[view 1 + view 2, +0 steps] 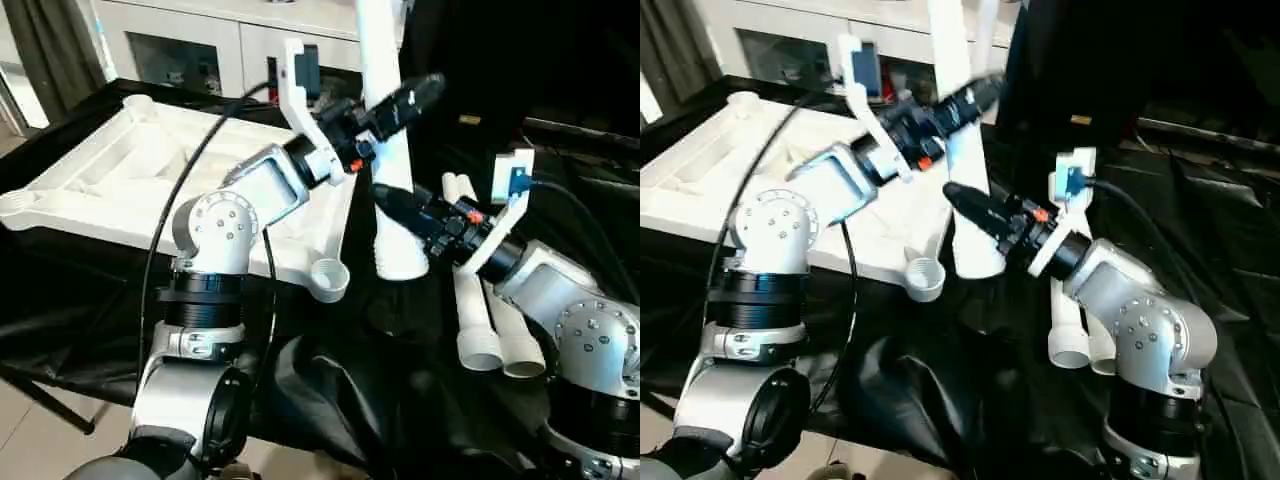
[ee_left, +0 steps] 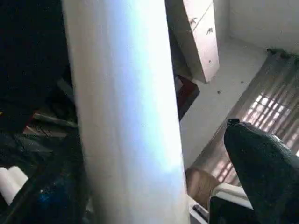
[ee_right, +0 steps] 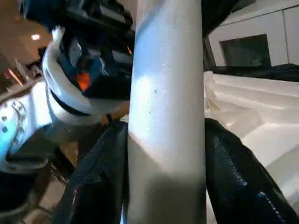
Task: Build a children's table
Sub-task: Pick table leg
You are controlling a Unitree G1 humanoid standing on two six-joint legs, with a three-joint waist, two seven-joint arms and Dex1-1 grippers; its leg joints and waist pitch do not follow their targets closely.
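Note:
The white table top [image 1: 120, 170] lies upside down on the black cloth, ribbed underside up, with a round corner socket [image 1: 328, 278] at its near right corner. One white leg [image 1: 400, 250] stands roughly upright just right of that corner, wide end down. My right gripper [image 1: 395, 205] is shut on the leg low down, and its fingers [image 3: 238, 177] press both sides. My left gripper [image 1: 395, 105] is higher up around the same leg, open, with one finger [image 2: 261, 172] standing off from the tube [image 2: 126, 112]. Two more legs [image 1: 485, 325] lie on the cloth by my right arm.
The black-draped work surface [image 1: 340, 390] drops off at its near edge. White cabinets [image 1: 190, 45] stand behind the table top. A dark shape [image 1: 560, 90] is at the back right.

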